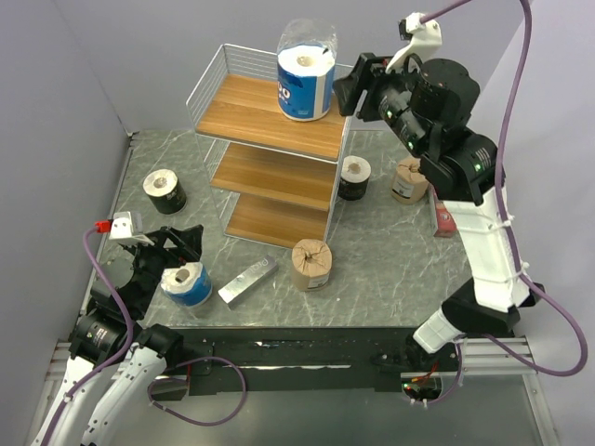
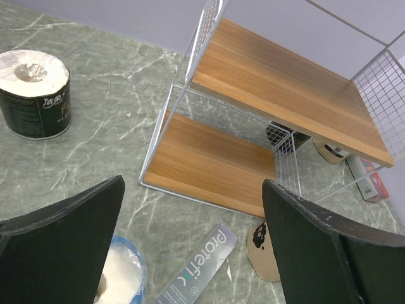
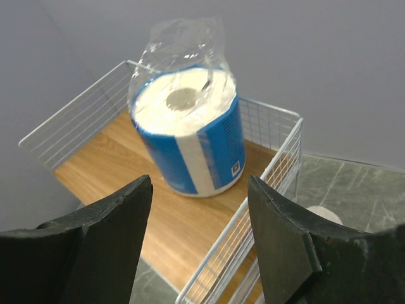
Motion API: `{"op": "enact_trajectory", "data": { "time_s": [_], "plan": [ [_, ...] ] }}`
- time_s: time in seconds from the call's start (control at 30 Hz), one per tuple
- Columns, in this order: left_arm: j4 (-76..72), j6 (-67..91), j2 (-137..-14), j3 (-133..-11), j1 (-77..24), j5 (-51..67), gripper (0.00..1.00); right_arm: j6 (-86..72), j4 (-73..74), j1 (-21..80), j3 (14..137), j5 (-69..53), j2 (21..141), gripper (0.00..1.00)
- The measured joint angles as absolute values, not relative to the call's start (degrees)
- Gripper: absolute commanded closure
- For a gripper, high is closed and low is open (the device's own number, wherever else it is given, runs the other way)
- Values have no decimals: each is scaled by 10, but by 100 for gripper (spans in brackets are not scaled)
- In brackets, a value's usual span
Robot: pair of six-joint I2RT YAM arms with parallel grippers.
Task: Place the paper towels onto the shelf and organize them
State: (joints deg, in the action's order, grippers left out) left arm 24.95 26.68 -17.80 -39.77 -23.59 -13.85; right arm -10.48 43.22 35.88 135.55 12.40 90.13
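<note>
A blue-wrapped paper towel roll (image 1: 305,82) (image 3: 190,133) stands upright on the top board of the shelf (image 1: 270,116) (image 3: 171,221). My right gripper (image 1: 346,96) (image 3: 201,183) hovers open just right of it, apart from the roll and holding nothing. A second blue roll (image 1: 186,283) (image 2: 120,278) stands on the table under my left gripper (image 1: 191,258) (image 2: 193,183), which is wide open and empty. One black roll (image 1: 165,190) (image 2: 35,92) stands left of the shelf (image 2: 278,88) and another (image 1: 354,177) to its right. Brown rolls sit in front (image 1: 310,265) and at the right (image 1: 409,179).
A flat silver bar (image 1: 247,281) (image 2: 199,269) lies on the table between the near blue roll and the front brown roll. A slim red box (image 1: 444,221) (image 2: 373,183) lies by the right arm. The shelf's two lower boards hold nothing.
</note>
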Motion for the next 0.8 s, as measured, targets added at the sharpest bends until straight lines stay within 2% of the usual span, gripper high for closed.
{"op": "enact_trajectory", "data": {
  "time_s": [0.23,0.4,0.63,0.8],
  "plan": [
    [264,266,-180,-415,-236,-122,4,-77,434,393,1291,127,834,30],
    [307,314,-196,-484,-236,-146,3,-79,432,407,1142,115,719,30],
    [455,466,-268,-572,-236,-286,3,-119,410,414,899,104,521,30],
    [546,560,-322,-571,-236,-314,4,-145,402,414,773,101,411,28]
  ]
}}
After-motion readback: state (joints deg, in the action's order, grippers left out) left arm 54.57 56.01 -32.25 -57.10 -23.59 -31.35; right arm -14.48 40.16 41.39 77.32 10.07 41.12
